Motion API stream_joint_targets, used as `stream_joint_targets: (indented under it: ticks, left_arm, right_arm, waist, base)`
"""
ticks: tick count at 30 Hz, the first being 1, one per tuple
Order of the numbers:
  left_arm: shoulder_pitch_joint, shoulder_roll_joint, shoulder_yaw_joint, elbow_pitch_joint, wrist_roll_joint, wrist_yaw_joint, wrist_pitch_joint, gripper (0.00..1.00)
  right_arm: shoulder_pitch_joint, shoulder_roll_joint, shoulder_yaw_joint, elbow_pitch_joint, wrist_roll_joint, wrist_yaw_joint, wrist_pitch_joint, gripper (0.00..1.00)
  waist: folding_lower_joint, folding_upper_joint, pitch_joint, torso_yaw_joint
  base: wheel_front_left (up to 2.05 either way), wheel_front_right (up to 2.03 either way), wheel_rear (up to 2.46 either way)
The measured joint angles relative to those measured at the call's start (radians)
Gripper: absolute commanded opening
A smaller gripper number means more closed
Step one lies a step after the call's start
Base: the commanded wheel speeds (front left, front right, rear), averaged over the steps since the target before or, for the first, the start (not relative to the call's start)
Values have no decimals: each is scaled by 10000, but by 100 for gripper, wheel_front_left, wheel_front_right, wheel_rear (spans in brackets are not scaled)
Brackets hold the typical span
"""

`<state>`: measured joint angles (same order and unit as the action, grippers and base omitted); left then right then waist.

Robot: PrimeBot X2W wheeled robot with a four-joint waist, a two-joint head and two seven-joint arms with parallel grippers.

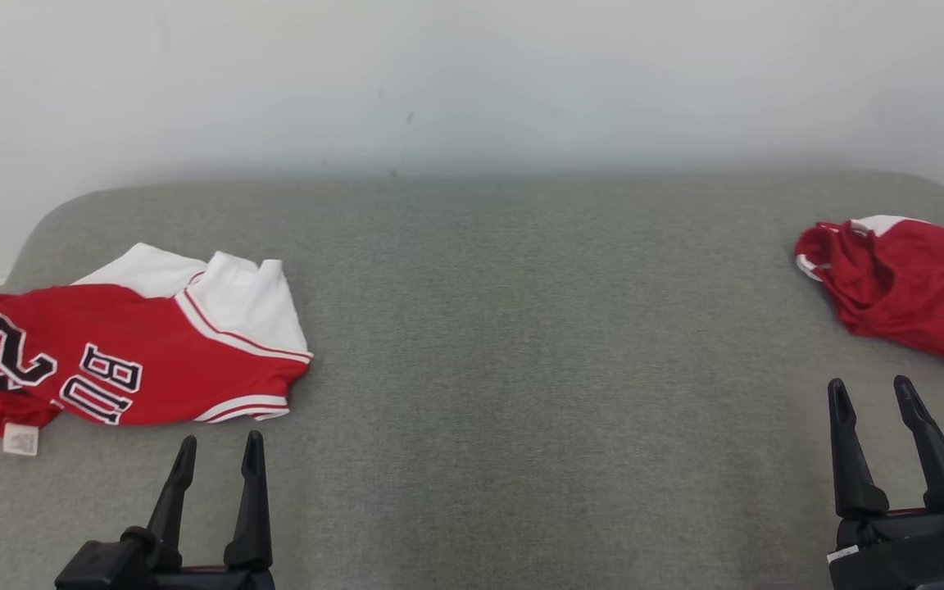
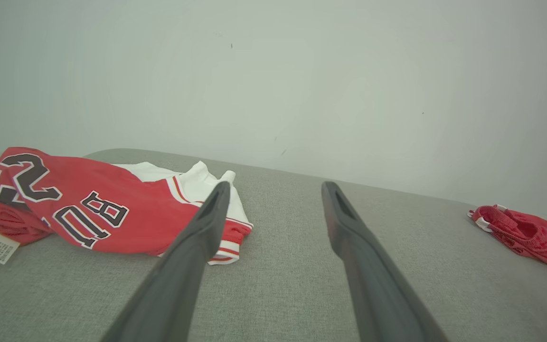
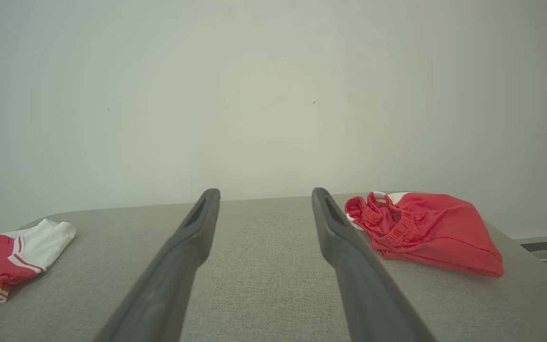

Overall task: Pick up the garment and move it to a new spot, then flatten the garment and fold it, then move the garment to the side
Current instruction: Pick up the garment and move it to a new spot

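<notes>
Jersey (image 1: 128,360) folded, lettering (image 1: 103,383) partly hidden, red bundle (image 1: 910,287) cut off

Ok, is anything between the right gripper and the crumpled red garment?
Nothing visible. Only bare grey surface lies between the open right gripper and the crumpled red garment ahead of it. The jersey lies far off on the left side.
</notes>
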<state>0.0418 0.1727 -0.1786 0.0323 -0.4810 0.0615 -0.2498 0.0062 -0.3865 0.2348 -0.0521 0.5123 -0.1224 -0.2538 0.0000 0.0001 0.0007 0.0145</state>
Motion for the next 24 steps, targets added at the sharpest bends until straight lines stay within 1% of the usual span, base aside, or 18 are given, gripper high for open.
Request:
stream_joint_targets:
  ticks: [8,13,15,24]
  left_arm:
    - [-9,-8,-65,123,63,-2,0,100]
    - [-35,10,-2,123,77,-2,0,100]
    - [-89,10,12,127,77,-2,0,100]
    - [-161,12,134,140,75,0,0,100]
  right_arm:
    - [-42,284,21,-31,-81,196,0,100]
    - [-204,410,105,-21,-125,428,-2,100]
    - [-380,575,314,13,-201,541,0,100]
    - [-1072,901,813,209,-468,905,-2,100]
  waist:
    - [0,0,42,781]
    - [0,0,89,1324]
    - [0,0,139,1650]
    - [0,0,410,2491]
  base:
    - [0,0,0]
    - [0,0,0]
    - [0,0,0]
    - [0,0,0]
